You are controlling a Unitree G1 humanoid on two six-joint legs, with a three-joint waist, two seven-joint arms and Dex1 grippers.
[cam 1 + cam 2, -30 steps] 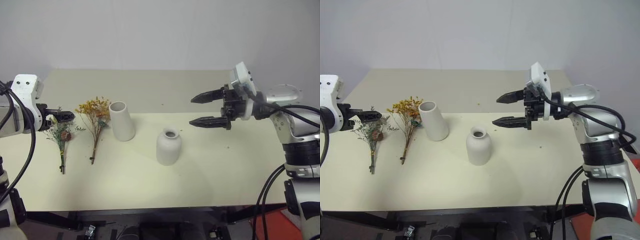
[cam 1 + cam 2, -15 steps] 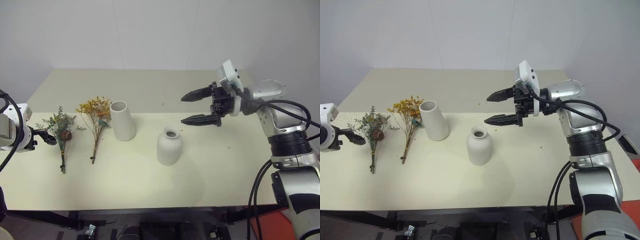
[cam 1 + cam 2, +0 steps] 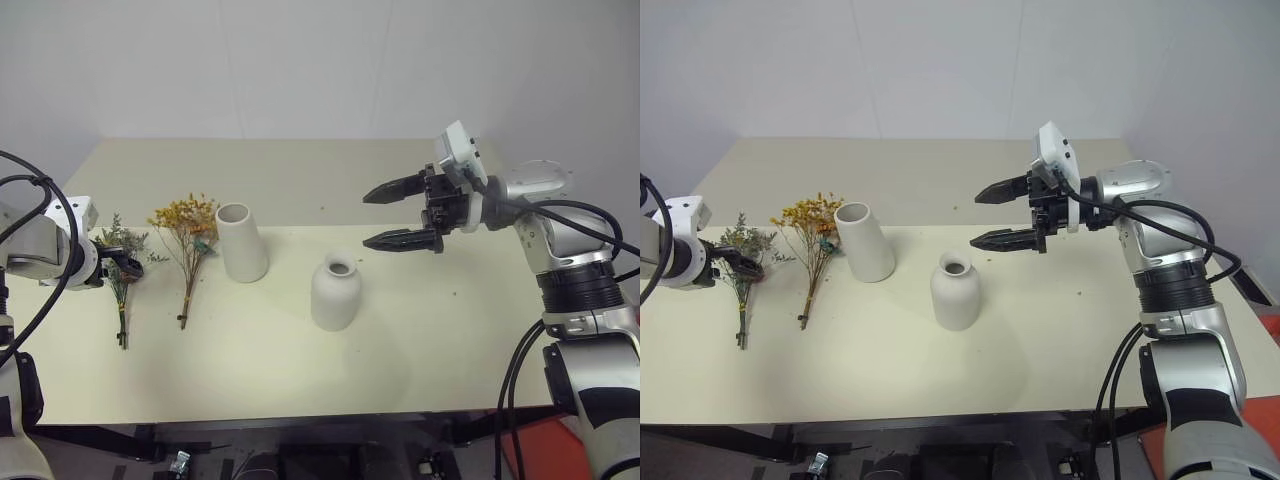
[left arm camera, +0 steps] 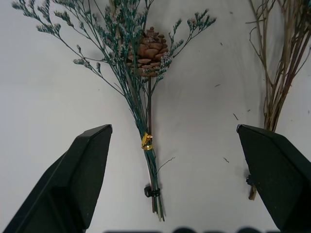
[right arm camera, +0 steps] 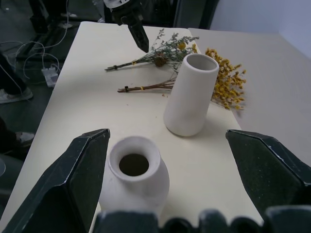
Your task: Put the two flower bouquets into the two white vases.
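A grey-green bouquet (image 3: 121,290) with a brown pine cone (image 4: 148,51) lies flat at the table's left. My left gripper (image 3: 112,264) hovers over it, tipped downward and open; its fingers straddle the tied stems (image 4: 148,145) without touching. The yellow-orange bouquet (image 3: 190,235) lies just to the right, beside the tall white vase (image 3: 243,242). The short narrow-necked white vase (image 3: 334,290) stands mid-table. My right gripper (image 3: 368,220) hangs open and empty in the air, right of and above the short vase (image 5: 135,177), pointing toward the tall vase (image 5: 190,94).
The cream table (image 3: 430,340) has bare room in front and to the right of the vases. Its front edge (image 3: 300,415) runs along the bottom, and a plain wall (image 3: 300,60) rises behind it. Cables and equipment lie on the floor (image 5: 29,73) beyond the table's front edge.
My left gripper drew back to the left off the grey-green bouquet, then returned over it, lower and tipped further down. The right gripper stays open and has barely shifted. Bouquets and vases have not moved.
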